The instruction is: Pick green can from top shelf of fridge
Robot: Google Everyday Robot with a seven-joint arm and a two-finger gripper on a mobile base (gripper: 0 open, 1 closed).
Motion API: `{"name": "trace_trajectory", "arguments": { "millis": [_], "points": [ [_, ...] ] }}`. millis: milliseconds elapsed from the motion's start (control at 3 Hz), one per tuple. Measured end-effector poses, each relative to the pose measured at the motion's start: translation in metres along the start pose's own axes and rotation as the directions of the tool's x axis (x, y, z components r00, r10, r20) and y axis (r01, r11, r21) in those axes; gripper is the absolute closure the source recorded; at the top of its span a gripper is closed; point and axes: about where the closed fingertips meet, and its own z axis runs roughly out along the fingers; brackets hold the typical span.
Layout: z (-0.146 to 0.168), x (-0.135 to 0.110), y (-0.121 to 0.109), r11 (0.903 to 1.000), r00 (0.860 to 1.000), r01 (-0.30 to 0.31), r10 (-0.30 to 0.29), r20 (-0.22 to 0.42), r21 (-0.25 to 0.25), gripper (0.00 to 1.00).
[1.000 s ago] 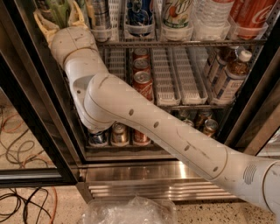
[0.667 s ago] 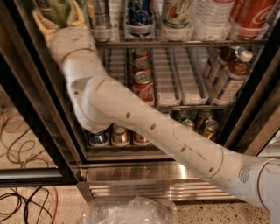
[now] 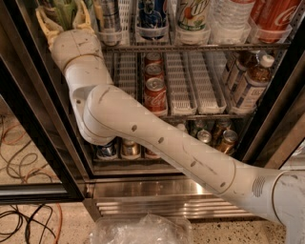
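Green with pale streaks, the green can (image 3: pixel 66 8) stands at the far left of the top shelf (image 3: pixel 200 46) in the fridge (image 3: pixel 143 202). Our tool (image 3: pixel 64 14) reaches up from below, and its tan fingers (image 3: pixel 46 23) flank the can on both sides and seem to pinch it. We judge this side grip suits drawing it out past the neighbouring lane trays (image 3: pixel 152 31).

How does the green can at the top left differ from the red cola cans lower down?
The green can is pale-streaked green; the red cola cans are red. The green can sits between the gripper's jaws at top left; the red cola cans queue untouched in one lane. Both are drink cans inside the fridge.
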Motion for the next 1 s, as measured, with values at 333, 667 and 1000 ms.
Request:
{"name": "trace_trajectory", "arguments": {
  "millis": [333, 667, 1000],
  "points": [
    [0.0000, 0.0000, 0.0000, 1.0000, 1.000, 0.000, 0.000, 0.000, 0.000, 1.00],
    [0.0013, -0.0031, 0.0030, 0.9993, 1.000, 0.016, -0.015, 0.009, -0.033, 1.00],
    [0.0016, -0.0032, 0.0038, 0.9945, 0.999, 0.039, -0.036, 0.037, -0.097, 1.00]
  ]
}}
